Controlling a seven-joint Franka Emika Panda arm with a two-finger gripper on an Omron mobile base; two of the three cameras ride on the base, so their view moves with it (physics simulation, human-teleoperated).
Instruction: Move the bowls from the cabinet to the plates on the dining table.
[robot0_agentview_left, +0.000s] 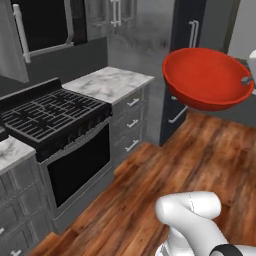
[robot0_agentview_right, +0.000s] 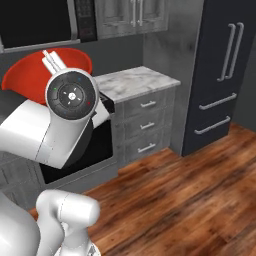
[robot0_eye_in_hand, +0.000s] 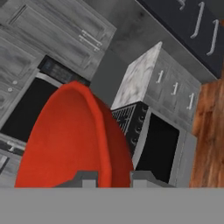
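**Red bowl held in the air above the kitchen floor**

I have the red bowl (robot0_agentview_left: 207, 77) up off every surface, clamped by its rim in the gripper (robot0_eye_in_hand: 113, 178). In the left base view it hangs high at the right, open side up and slightly tilted, over the wood plank floor (robot0_agentview_left: 165, 185) and in front of a tall dark fridge (robot0_agentview_left: 187, 30) with long bar handles. In the hand view the bowl rises edge-on straight from the fingers (robot0_eye_in_hand: 85, 178), one grey tip on either side of the red wall, so the rim sits between them with the jaws nearly together.

Below and to the left stands a black gas stove (robot0_agentview_left: 55, 112) with a dark oven door, and beside it a marble counter (robot0_agentview_left: 107, 82) over three grey drawers (robot0_agentview_left: 131, 122) with small handles. Above the stove I see a black microwave (robot0_agentview_left: 45, 22) with a pale handle, and grey wall cabinets (robot0_agentview_right: 132, 15) further along.

In the right base view my own wrist, with its round dark cap, covers the right part of the bowl, but I make out a large red section to the left of it. In the left base view the gripper itself is cut off at the right edge, showing a small grey piece at the bowl's rim. The hand view is rolled, so the stove and drawers appear tipped sideways.
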